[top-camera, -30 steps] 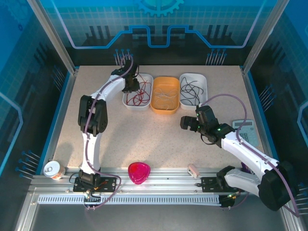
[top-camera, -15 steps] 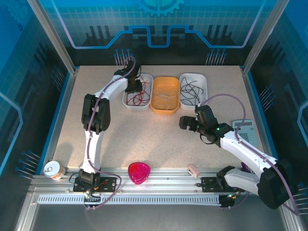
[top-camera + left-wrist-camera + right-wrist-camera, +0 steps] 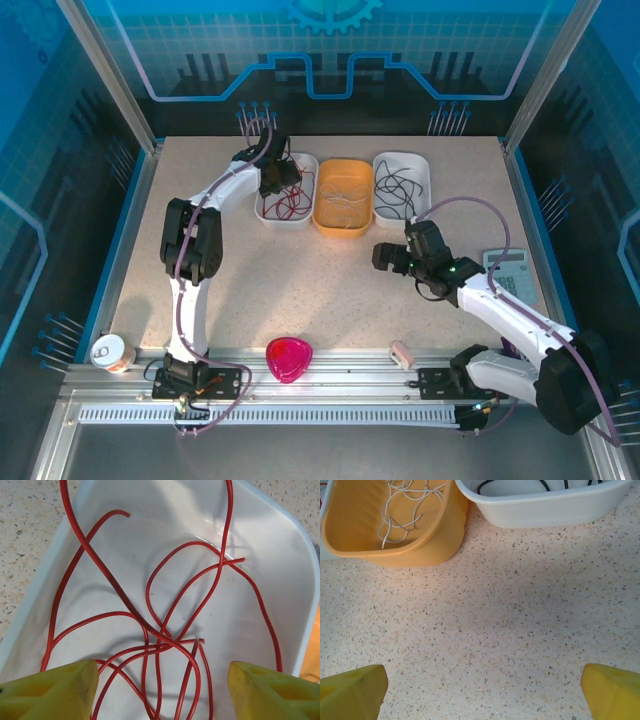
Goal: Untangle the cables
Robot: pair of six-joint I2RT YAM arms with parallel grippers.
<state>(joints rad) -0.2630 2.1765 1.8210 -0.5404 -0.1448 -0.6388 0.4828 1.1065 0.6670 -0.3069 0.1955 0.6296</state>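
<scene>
1. Sorted by colour, it seems: the red cables (image 3: 165, 635) are laid in the left white tray (image 3: 30, 605), the pale cables (image 3: 402, 505) in the orange tray (image 3: 420, 550), and the black cables (image 3: 398, 190) in the right white tray (image 3: 545, 507). The three trays are lined up side by side at the far side of the worktop (image 3: 495, 630).
2. The left pincer (image 3: 160, 692) is held right over the red strands. Its fingers are spread wide and nothing is gripped; loose loops are crossed over one another beneath the gap. A strand looks to have just been let go into its proper tray.
3. The right pincer (image 3: 480, 690) is parked low over bare worktop, just short of the orange and right white trays. It is fully spread and empty, and probably kept clear while the left arm works.
4. Against a second ago, the left pincer is opened out from a much narrower set, and the left arm's elbow is shifted a little. The right arm is unmoved.
</scene>
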